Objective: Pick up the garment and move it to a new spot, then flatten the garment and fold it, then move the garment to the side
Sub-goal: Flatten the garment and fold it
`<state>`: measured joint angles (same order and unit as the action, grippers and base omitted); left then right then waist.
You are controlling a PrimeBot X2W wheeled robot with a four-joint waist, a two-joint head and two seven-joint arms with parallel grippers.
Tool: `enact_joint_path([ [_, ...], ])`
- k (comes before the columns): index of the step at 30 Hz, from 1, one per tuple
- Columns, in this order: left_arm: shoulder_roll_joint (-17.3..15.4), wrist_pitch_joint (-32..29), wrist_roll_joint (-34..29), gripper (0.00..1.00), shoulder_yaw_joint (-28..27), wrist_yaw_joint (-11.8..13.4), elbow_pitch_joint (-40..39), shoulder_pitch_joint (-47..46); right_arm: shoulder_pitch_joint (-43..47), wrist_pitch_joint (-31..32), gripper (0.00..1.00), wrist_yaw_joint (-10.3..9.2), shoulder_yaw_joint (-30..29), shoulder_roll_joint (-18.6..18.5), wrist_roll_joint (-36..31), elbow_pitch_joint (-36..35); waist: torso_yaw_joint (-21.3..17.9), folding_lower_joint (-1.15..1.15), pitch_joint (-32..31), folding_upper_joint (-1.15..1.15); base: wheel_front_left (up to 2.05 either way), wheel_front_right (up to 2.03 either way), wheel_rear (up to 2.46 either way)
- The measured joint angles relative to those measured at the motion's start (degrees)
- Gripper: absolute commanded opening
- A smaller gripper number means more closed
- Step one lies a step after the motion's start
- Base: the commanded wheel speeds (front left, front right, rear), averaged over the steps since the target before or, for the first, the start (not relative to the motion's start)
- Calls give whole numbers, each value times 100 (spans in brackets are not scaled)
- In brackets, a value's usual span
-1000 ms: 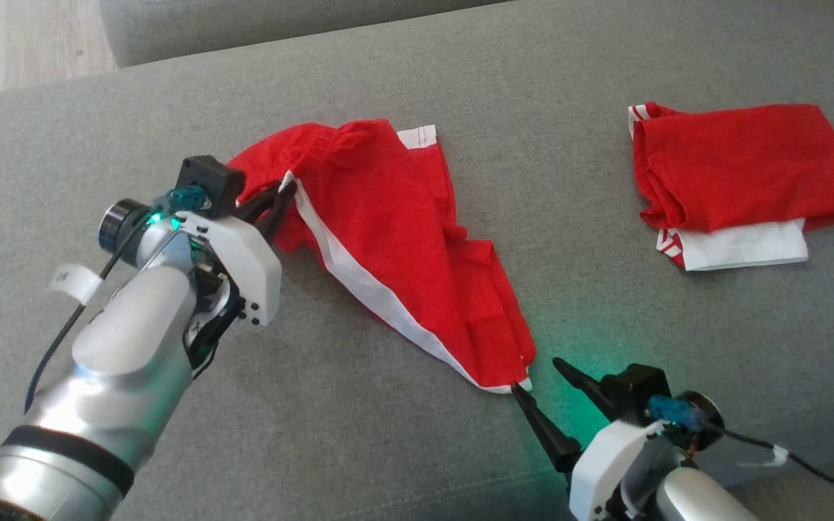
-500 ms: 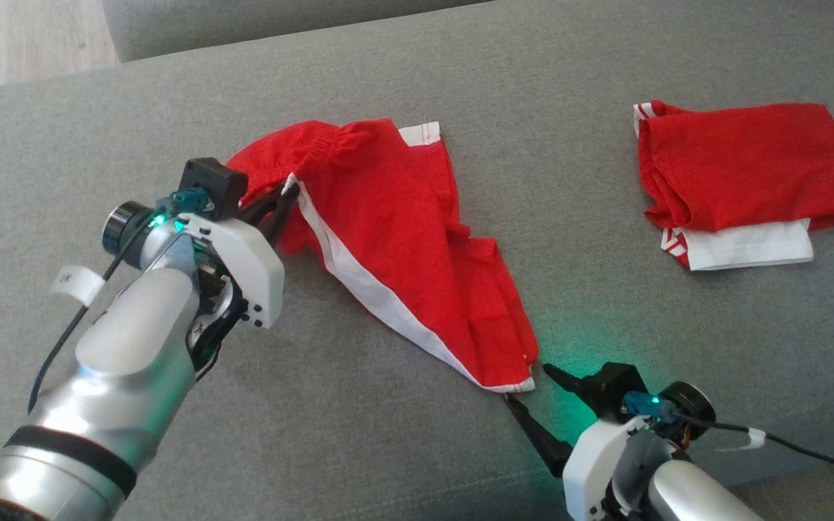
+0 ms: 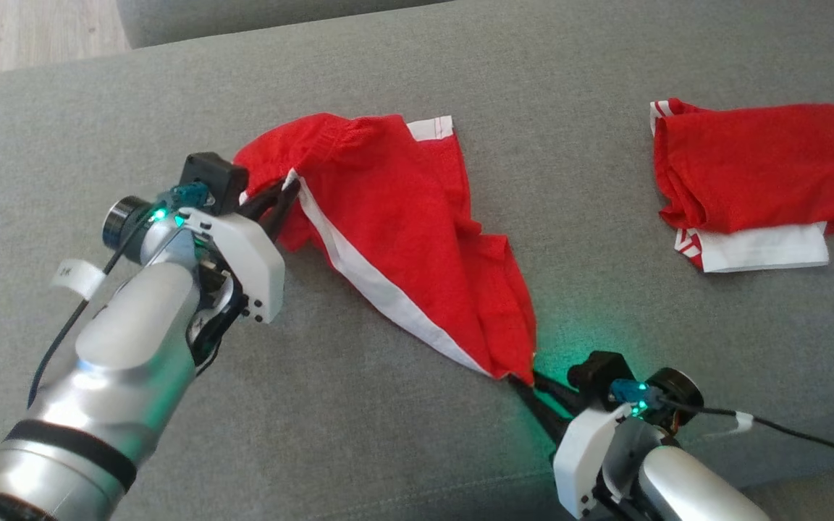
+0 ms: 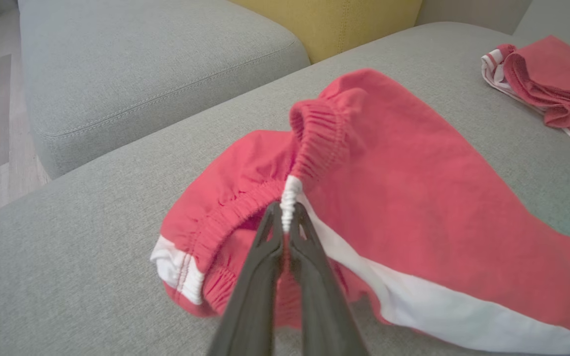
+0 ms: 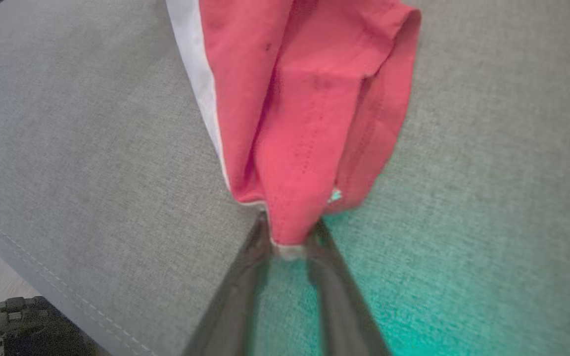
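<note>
Now the left pincer (image 3: 283,189) is pressed together on the red shorts (image 3: 402,239). It pinches the stretchy waistband (image 4: 314,133) right where the white stripe (image 4: 413,301) begins. Its two dark fingers (image 4: 260,277) sit tight on the cloth with no gap. The waistband stands up in a hump just past its tips, above the grey sofa (image 3: 460,58). From this pincer the shorts run across the seat to the right pincer (image 3: 524,380). That one is clamped on the bottom corner of a leg. The red cloth and its thin white hem are squeezed between its tips, and the leg lies in folds just beyond them. Green light glows on the sofa beside the right pincer. A folded red garment (image 3: 757,174) with a white part lies well apart from both pincers, far off on the right pincer's side. A yellow cushion (image 4: 334,24) stands far past the left pincer.
</note>
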<state>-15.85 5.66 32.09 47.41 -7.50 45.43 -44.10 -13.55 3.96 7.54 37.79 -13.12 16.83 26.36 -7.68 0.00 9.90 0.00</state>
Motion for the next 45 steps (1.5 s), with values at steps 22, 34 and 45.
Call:
enact_joint_path([
  [22, -169, 207, 538, 0, -424, 200, -871, -87, -1223, -19, 0, 0, -867, -1187, 1507, -878, 76, 0, -708, 0, 0, 0, 0],
  [34, -664, -233, 765, 0, -633, 704, -2947, -25, -1851, 88, 0, 0, -1347, -1439, 1974, -1285, 295, 0, -1230, 0, 0, 0, 0],
  [45, -1521, -945, 1084, 0, -798, 1243, -5116, 895, -992, 1322, 0, 0, -2776, -933, 1641, -2481, 450, 0, -1367, 0, 0, 0, 0],
])
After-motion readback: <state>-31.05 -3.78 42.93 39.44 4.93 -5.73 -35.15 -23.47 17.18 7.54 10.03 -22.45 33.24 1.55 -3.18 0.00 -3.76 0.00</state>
